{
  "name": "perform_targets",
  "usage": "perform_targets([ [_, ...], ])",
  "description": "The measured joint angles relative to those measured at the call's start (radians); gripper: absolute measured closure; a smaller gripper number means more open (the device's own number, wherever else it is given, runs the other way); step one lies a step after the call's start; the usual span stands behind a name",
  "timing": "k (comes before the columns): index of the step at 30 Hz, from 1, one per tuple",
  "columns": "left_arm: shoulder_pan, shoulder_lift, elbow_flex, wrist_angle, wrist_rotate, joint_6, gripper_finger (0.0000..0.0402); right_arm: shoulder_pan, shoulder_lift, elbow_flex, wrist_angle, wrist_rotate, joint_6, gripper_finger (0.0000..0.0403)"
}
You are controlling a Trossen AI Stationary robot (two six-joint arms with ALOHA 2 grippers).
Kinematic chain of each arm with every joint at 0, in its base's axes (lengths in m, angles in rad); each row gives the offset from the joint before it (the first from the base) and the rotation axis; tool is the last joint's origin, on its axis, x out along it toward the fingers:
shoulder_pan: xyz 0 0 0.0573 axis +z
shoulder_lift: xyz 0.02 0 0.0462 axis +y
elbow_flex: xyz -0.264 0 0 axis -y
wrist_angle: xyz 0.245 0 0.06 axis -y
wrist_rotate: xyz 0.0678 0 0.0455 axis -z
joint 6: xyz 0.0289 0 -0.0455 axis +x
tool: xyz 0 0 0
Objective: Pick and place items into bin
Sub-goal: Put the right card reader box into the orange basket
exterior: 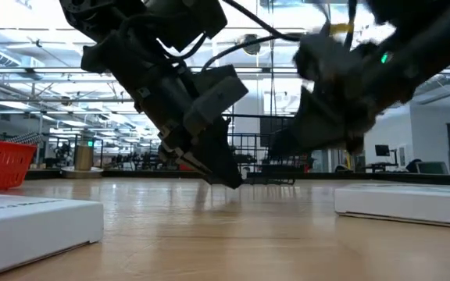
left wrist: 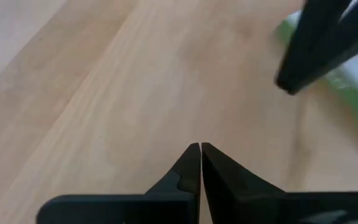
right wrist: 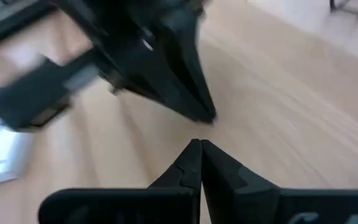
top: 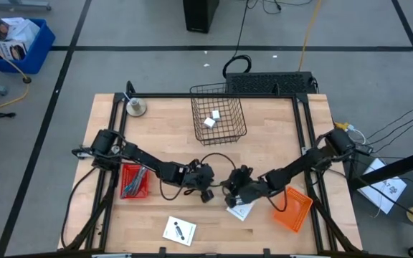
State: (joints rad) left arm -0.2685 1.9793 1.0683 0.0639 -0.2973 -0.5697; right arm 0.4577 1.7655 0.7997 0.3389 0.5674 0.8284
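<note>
Both grippers are shut and empty, and they meet near the table's middle. My left gripper (top: 208, 192) (left wrist: 201, 148) points down at bare wood. In the low view its tips (exterior: 233, 181) are at the tabletop; whether they touch it cannot be told. My right gripper (top: 229, 188) (right wrist: 201, 144) faces it from the right, above one white card (top: 241, 210) that lies flat. A second white card with black marks (top: 180, 231) lies flat near the front edge. A blue-handled tool and a grey tool lie in a red tray (top: 133, 180). Small white blocks (top: 212, 120) sit in the wire bin (top: 235, 115).
An orange tray (top: 294, 209) sits at the right front, beside the right arm. A round metal piece (top: 135, 107) stands at the far left corner. A black cable loops over the table's middle (top: 217, 156). Bare wood lies between the bin and the grippers.
</note>
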Motion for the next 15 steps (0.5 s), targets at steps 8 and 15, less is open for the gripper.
perform_targets([
  [8, -0.007, 0.0, 0.0, 0.089, 0.084, 0.047, 0.0389, 0.097, -0.088, 0.013, -0.262, -0.118, 0.233, 0.0403],
  [15, -0.01, -0.002, 0.0, 0.088, 0.071, 0.046, 0.0387, 0.187, -0.115, 0.042, -0.463, -0.138, 0.427, 0.0403],
])
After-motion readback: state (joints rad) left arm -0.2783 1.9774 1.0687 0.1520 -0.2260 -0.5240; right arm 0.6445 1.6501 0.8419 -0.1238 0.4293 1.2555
